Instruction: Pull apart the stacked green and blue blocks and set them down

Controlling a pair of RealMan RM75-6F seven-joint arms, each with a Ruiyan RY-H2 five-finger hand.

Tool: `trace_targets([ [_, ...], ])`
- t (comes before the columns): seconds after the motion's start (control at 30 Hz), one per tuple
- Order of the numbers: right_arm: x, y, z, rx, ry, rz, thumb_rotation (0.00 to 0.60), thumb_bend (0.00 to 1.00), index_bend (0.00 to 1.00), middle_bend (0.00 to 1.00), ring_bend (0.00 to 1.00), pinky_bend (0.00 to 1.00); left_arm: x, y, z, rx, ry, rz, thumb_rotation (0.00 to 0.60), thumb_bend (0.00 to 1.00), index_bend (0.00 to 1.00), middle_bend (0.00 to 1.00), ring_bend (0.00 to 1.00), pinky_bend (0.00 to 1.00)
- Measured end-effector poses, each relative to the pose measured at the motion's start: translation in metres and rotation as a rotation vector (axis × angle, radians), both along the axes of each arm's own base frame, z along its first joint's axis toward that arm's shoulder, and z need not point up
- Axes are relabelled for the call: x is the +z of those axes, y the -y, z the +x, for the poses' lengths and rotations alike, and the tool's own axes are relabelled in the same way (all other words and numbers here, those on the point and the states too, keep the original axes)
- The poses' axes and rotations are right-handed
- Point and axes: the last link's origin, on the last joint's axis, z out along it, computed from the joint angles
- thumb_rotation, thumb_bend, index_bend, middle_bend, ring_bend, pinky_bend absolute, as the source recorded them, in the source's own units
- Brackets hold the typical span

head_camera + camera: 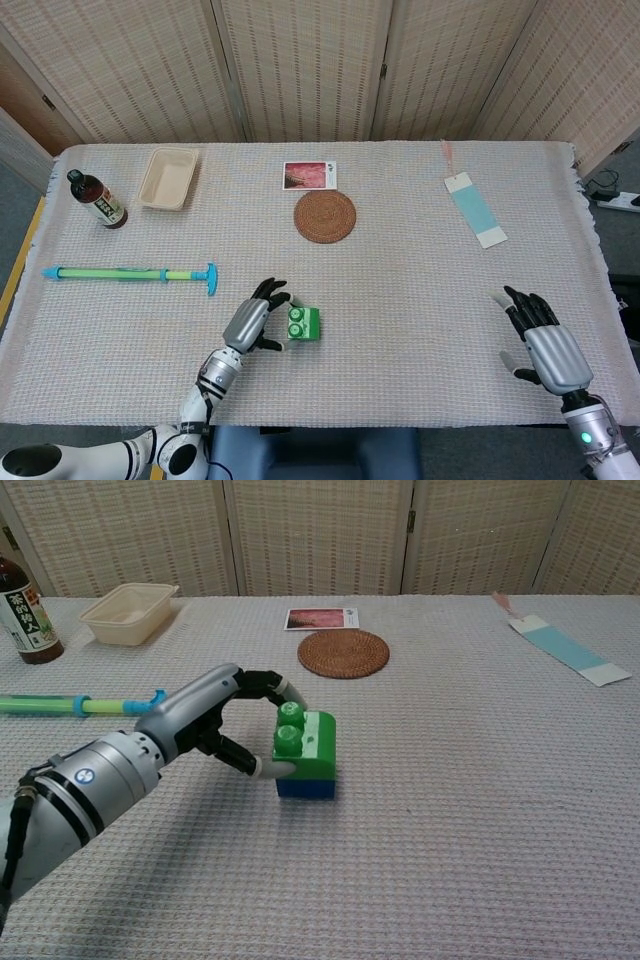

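The left hand (215,725) pinches the green block (304,746), rigid and light but probably snug on the blue block (305,787); right hand (545,345) lies released

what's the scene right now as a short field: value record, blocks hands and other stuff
green block: stacked on the blue block, level, on the table
left hand: fingers around the green block's left side
right hand: fingers apart, holds nothing, near the table's right front edge
separation: not yet done
far side: bottle, tray, coaster, photo card
left of the blocks: green and blue syringe toy
far right: blue bookmark
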Motion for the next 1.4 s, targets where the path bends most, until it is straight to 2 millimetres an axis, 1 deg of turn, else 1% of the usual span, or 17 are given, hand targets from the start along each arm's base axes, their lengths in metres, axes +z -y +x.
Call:
trace_targets([
  [0.17,-0.004,0.003,-0.002,-0.006,-0.003,0.016,0.600,0.41,0.00,0.00,0.00,0.00,0.006,0.007,-0.002,0.008,0.046,0.015,0.600,0.34,0.63,0.72,0.20,0.00],
  [0.37,-0.013,0.011,0.000,0.005,0.075,0.078,0.600,0.41,0.00,0.00,0.00,0.00,0.024,0.022,0.004,0.005,0.124,0.028,0.600,0.34,0.66,0.75,0.23,0.00],
  [0.47,-0.019,0.018,0.003,0.015,0.161,0.129,0.600,0.41,0.00,0.00,0.00,0.00,0.033,0.029,0.007,0.014,0.166,0.025,0.600,0.35,0.67,0.75,0.23,0.00],
  [0.57,-0.028,0.027,0.009,0.024,0.282,0.189,0.600,0.41,0.00,0.00,0.00,0.00,0.042,0.034,0.010,0.028,0.208,0.023,0.600,0.35,0.67,0.75,0.23,0.00],
  [0.77,-0.055,0.050,0.023,-0.002,0.580,0.342,0.600,0.41,0.00,0.00,0.00,0.00,0.051,0.031,0.012,0.051,0.249,0.031,0.600,0.35,0.67,0.75,0.23,0.00],
  [0.87,-0.076,0.066,0.034,-0.026,0.710,0.426,0.600,0.41,0.00,0.00,0.00,0.00,0.053,0.028,0.013,0.044,0.244,0.054,0.600,0.35,0.67,0.75,0.23,0.00],
  [0.93,-0.094,0.075,0.044,-0.043,0.789,0.484,0.600,0.41,0.00,0.00,0.00,0.00,0.054,0.026,0.013,0.043,0.243,0.075,0.600,0.35,0.67,0.75,0.23,0.00],
  [1.0,-0.113,0.084,0.056,-0.050,0.846,0.535,0.600,0.41,0.00,0.00,0.00,0.00,0.056,0.024,0.015,0.047,0.254,0.075,0.600,0.35,0.67,0.75,0.23,0.00],
  [1.1,-0.134,0.093,0.075,-0.036,0.887,0.578,0.600,0.41,0.00,0.00,0.01,0.00,0.058,0.023,0.017,0.059,0.273,0.067,0.600,0.35,0.67,0.75,0.23,0.00],
  [1.2,-0.149,0.101,0.094,-0.027,0.933,0.609,0.600,0.41,0.00,0.00,0.01,0.00,0.060,0.021,0.019,0.077,0.289,0.050,0.600,0.35,0.67,0.75,0.23,0.00],
  [1.3,-0.159,0.104,0.108,-0.017,0.969,0.627,0.600,0.41,0.00,0.00,0.01,0.00,0.061,0.020,0.021,0.091,0.303,0.029,0.600,0.35,0.67,0.75,0.23,0.00],
  [1.4,-0.163,0.109,0.120,-0.003,0.989,0.632,0.600,0.41,0.00,0.00,0.02,0.00,0.061,0.021,0.022,0.093,0.304,0.016,0.600,0.35,0.67,0.75,0.23,0.00],
])
